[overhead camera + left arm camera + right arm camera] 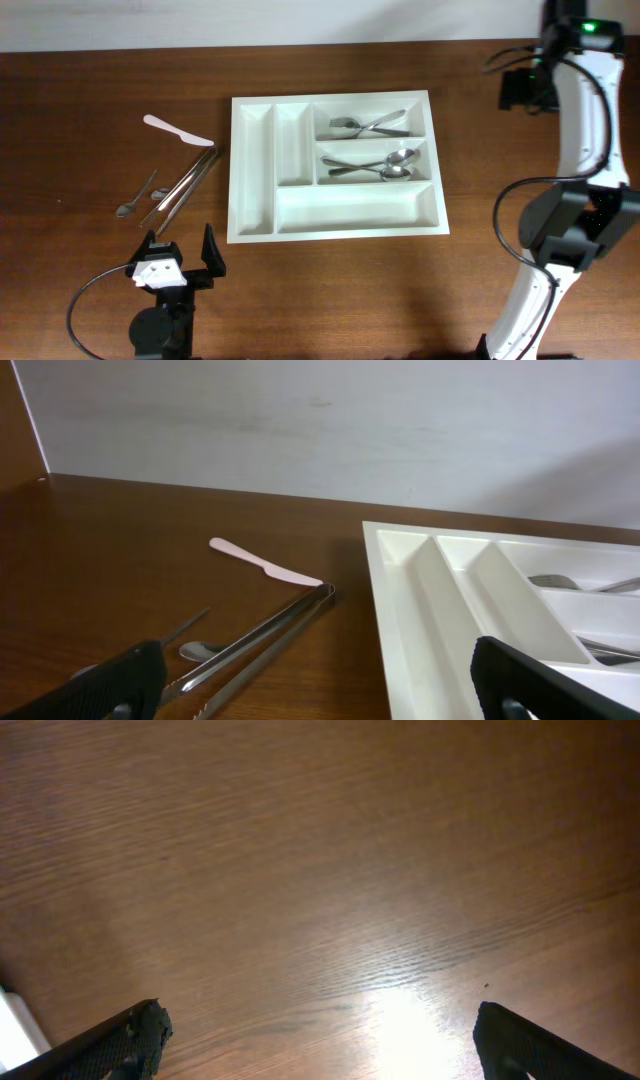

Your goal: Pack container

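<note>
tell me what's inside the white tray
In the tray, the top wide compartment holds crossed metal utensils, the middle one spoons; the other three look bare. Where they cross, lower pieces are partly covered.

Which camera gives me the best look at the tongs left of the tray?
Overhead: the tongs lie there in full length, clear of the tray. The left wrist view has them closer, but the frame edge cuts off their near end. The right wrist view shows none of them, mostly bare table.
</note>
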Controlling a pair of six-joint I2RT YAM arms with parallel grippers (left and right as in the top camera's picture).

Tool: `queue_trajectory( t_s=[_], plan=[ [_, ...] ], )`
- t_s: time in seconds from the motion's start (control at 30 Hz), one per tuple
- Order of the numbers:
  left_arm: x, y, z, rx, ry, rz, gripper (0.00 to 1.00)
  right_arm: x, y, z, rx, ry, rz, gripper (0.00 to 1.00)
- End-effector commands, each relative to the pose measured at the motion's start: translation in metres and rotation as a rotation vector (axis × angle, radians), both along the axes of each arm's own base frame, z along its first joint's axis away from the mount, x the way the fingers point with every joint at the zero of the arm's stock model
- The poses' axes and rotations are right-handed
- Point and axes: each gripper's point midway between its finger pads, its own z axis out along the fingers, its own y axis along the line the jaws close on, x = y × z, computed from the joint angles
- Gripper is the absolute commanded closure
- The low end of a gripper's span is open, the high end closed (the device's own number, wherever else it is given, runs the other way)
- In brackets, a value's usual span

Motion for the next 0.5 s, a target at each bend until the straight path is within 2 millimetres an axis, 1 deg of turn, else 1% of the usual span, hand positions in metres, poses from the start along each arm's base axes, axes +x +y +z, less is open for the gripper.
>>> queue_trajectory(
  t_s=[0.0, 0.07, 0.33, 0.37, 0.4, 0.43, 0.47],
  plan=[
    [0.0, -0.001, -0.001, -0.006, -0.001, -0.006, 0.01, -0.003, 0.0, 0.012, 0.097, -0.052, -0.003, 0.01],
    [0.0, -0.001, -0.001, -0.006, -0.001, -0.006, 0.01, -0.002, 0.002, 0.011, 0.125, -0.058, -0.002, 0.01],
    [0.0, -0.001, 0.0, -0.006, -0.008, -0.006, 0.01, -0.003, 0.004, 0.011, 0.129, -0.053, 0.0, 0.01],
    [0.0, -0.001, 0.004, -0.005, -0.023, -0.007, 0.01, -0.003, 0.004, 0.011, 0.129, -0.053, 0.0, 0.01],
    [0.001, -0.004, 0.013, -0.005, -0.057, -0.026, 0.01, -0.003, 0.004, 0.011, 0.128, -0.053, 0.0, 0.01],
    [0.001, -0.017, 0.031, -0.003, -0.13, -0.098, 0.01, -0.003, 0.004, 0.011, 0.128, -0.053, 0.0, 0.01],
    [-0.001, -0.026, 0.044, 0.002, -0.182, -0.153, 0.01, -0.003, 0.004, 0.011, 0.129, -0.053, 0.0, 0.01]
  ],
)
